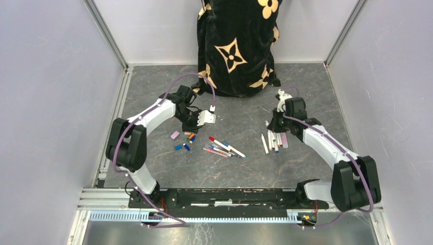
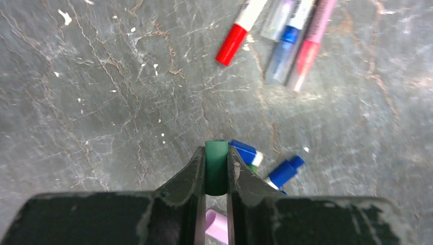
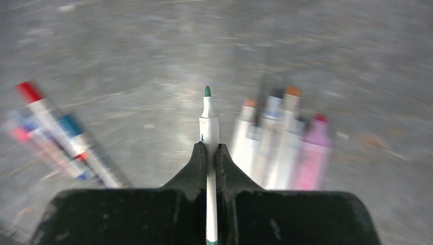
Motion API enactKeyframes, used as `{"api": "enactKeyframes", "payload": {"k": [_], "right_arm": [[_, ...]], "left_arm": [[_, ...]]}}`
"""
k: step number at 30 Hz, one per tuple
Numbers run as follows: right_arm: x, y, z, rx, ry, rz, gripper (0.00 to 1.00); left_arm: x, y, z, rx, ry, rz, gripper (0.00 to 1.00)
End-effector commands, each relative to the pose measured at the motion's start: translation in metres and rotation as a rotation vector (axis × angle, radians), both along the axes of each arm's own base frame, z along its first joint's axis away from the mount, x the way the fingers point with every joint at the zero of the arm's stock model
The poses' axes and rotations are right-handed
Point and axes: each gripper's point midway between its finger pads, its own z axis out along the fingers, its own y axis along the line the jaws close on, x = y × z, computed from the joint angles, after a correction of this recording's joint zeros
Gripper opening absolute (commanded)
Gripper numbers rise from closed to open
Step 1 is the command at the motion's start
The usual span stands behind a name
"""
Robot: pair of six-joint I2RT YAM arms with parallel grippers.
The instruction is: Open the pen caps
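- Left hand (image 2: 216,151): the jaws are nearly together, clamped on a green cap (image 2: 216,172). The cap's long axis runs straight out between the fingers, and it is held clear of the desk (image 1: 245,171).
- Loose caps (image 1: 185,141): they lie in a small cluster on the desk just below this hand. In the left wrist view two blue caps (image 2: 246,152) sit just right of the fingertips, and a pink cap (image 2: 218,225) shows beneath the jaws. The drop spot is, I judge, almost straight down, so the next move should need only a short lowering and a release.
- Capped pens (image 1: 223,147): these are bunched mid-desk between the arms and lie slanted, with their coloured caps pointing toward the left hand, which is the nearer one.
- Right hand (image 3: 210,147): the jaws are closed tight on a white pen (image 3: 209,122). Its barrel lies along the hand's own axis, and the bare green tip points forward. This view is blurred.
- Open pens (image 1: 275,140): they lie side by side just right of the held pen, roughly parallel to it, tips the same way. Laying the pen down likely needs a small shift right, keeping that axis.
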Motion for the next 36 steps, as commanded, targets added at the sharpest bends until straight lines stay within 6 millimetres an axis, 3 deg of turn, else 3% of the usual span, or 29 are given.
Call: {"api": "enactKeyframes", "payload": {"k": [1,5,12,14,15,18,20,21,26,32,36], "right_arm": [[0.006,-0.094,-0.016,-0.322,-0.085,-0.311,0.00],[0.006,-0.111,-0.017,-0.368,-0.096,-0.368,0.00],[0.005,-0.107,-0.037,-0.363,-0.029,-0.350,0.00],[0.005,-0.103,-0.043,-0.346,-0.017,-0.342,0.00],[0.005,-0.101,-0.045,-0.336,-0.012,-0.338,0.00],[0.005,-0.096,-0.050,-0.313,-0.001,-0.327,0.00],[0.005,-0.094,-0.052,-0.303,0.002,-0.320,0.00],[0.005,-0.093,-0.052,-0.300,0.002,-0.315,0.00],[-0.001,-0.087,-0.062,-0.295,0.029,-0.284,0.00],[-0.014,-0.088,-0.081,-0.319,0.083,-0.271,0.00],[-0.019,-0.098,-0.086,-0.372,0.103,-0.292,0.00]], "left_arm": [[0.030,-0.009,-0.017,-0.026,-0.031,0.118,0.05],[0.033,-0.008,-0.033,-0.009,-0.017,0.142,0.16],[0.029,-0.005,-0.044,0.020,0.026,0.166,0.45],[0.029,-0.006,-0.038,0.007,0.021,0.164,0.51],[0.028,-0.007,-0.034,0.001,0.021,0.166,0.64],[0.030,-0.013,-0.016,-0.032,0.021,0.170,0.78],[0.032,-0.015,-0.002,-0.053,0.014,0.178,0.96],[0.033,-0.017,0.004,-0.062,0.012,0.182,0.99],[0.047,-0.022,0.042,-0.114,-0.025,0.261,1.00],[0.066,-0.017,0.104,-0.167,-0.062,0.359,1.00],[0.063,-0.013,0.123,-0.170,-0.078,0.359,1.00]]}}
